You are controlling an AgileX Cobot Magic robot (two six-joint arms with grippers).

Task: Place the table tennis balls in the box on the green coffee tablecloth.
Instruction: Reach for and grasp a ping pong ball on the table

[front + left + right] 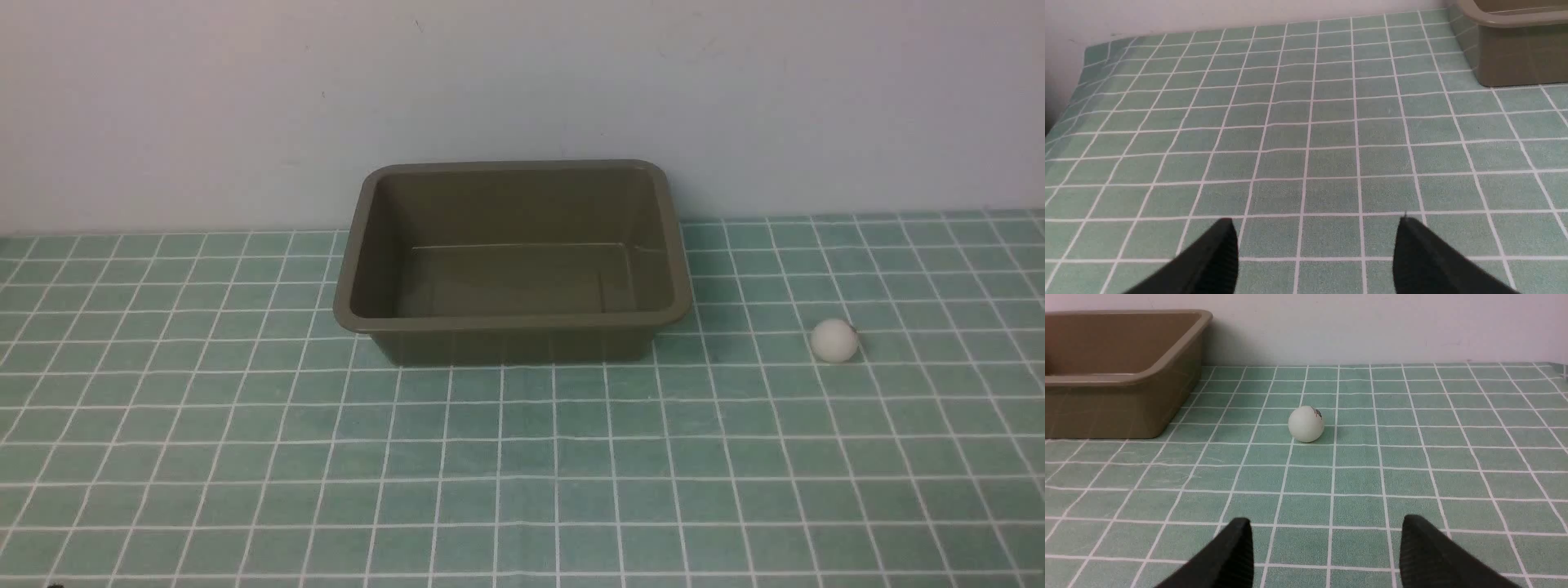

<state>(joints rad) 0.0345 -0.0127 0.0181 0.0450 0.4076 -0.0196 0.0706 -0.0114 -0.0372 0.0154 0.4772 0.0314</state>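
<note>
A white table tennis ball (834, 340) lies on the green checked tablecloth (522, 457), to the right of the olive-brown box (513, 257). The box stands open and empty at the back middle, near the wall. Neither arm shows in the front view. In the right wrist view the ball (1306, 424) lies ahead of my open, empty right gripper (1325, 524), with the box (1122, 371) off to one side. In the left wrist view my left gripper (1316, 224) is open and empty over bare cloth, and a corner of the box (1515, 49) shows far ahead.
A pale wall (522, 98) rises right behind the box and the table's back edge. The cloth's left edge (1069, 98) shows in the left wrist view.
</note>
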